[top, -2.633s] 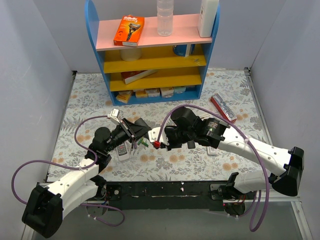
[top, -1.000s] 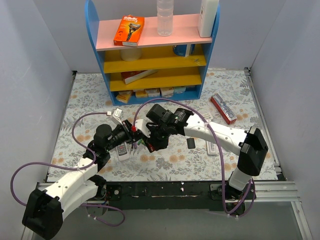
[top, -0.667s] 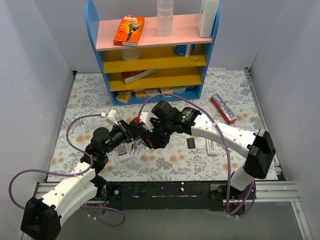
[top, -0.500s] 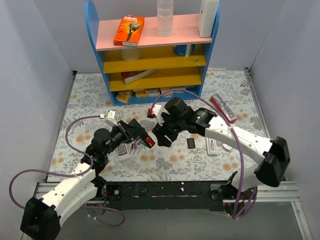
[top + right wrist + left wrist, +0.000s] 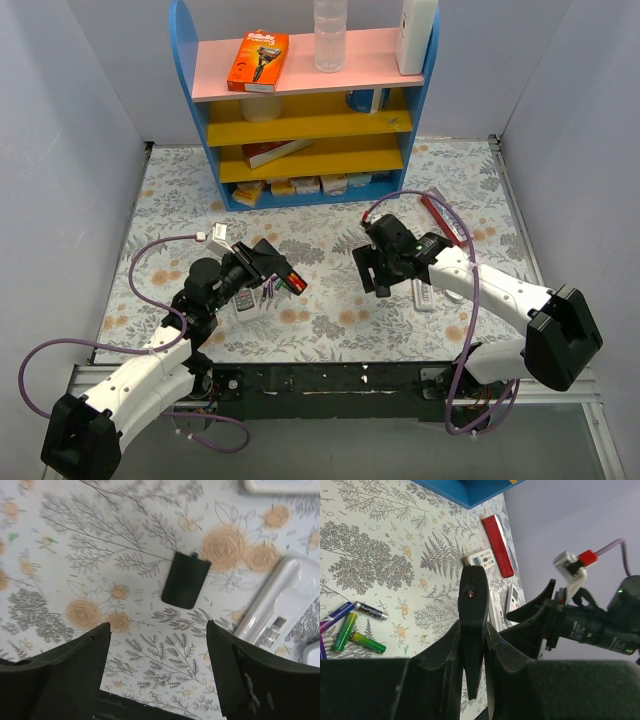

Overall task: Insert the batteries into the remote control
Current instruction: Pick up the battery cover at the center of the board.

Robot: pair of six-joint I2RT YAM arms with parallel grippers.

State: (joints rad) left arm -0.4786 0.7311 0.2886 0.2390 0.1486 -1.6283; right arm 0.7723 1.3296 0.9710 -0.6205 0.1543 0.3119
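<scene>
A: L gripper clamped tight on the remote, holding it up off the mat. R gripper wide open, nothing in it, hovering over the cover.

B: Batteries?

A: Loose on the mat by the remote. Prob light, stiff, slick, and they'll roll. Pinch 1 at mid-length, across its width.

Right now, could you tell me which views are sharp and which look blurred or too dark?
Top external: evenly lit, sharp, only soft shadows. Left wrist: the remote control and batteries are crisp, but the left gripper holding it is near-black. Right wrist: the tablecloth print looks slightly soft, the black cover readable.
</scene>
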